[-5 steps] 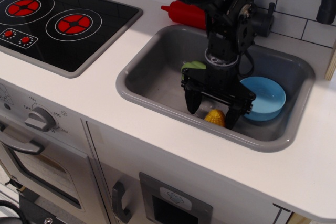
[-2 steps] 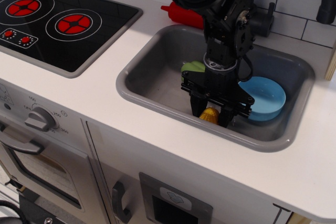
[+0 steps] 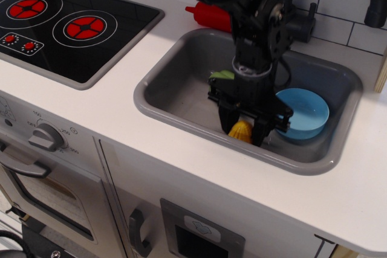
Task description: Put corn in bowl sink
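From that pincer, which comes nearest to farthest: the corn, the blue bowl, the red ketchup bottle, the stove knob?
1. Corn, between the pincer's fingers.
2. Blue bowl, just beside it in the sink.
3. Red bottle, behind the sink.
4. Stove knob, far at the front left.

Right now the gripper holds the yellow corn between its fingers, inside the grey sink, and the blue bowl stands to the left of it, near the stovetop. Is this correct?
Not quite. The gripper does hold the corn inside the sink, but the bowl stands to the right of it in the observation.image view, away from the stovetop.
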`<state>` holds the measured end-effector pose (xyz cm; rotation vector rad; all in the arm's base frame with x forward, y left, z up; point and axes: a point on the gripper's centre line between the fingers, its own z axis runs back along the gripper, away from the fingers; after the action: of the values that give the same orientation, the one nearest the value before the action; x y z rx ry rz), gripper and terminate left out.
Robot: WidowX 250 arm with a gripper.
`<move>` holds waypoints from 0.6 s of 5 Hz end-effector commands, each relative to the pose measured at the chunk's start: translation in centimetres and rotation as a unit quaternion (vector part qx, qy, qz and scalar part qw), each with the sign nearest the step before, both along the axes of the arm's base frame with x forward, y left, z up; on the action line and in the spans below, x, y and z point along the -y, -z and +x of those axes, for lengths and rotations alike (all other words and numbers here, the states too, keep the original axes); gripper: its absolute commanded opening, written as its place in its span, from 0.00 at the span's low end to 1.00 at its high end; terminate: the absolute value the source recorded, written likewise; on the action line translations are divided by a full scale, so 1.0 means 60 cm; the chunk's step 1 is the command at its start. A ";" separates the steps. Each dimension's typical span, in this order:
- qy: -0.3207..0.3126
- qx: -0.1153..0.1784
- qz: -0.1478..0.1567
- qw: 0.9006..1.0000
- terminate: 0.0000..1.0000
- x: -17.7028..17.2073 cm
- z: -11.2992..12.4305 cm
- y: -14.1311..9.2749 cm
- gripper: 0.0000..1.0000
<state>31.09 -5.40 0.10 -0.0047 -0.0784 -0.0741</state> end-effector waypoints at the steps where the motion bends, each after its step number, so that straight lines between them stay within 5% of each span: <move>1: 0.006 0.110 -0.052 0.992 0.00 0.028 0.042 -0.112 0.00; 3: -0.025 0.131 -0.057 0.989 0.00 0.069 0.105 -0.088 0.00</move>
<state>36.85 -9.56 3.56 -0.0990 -0.2938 -0.0166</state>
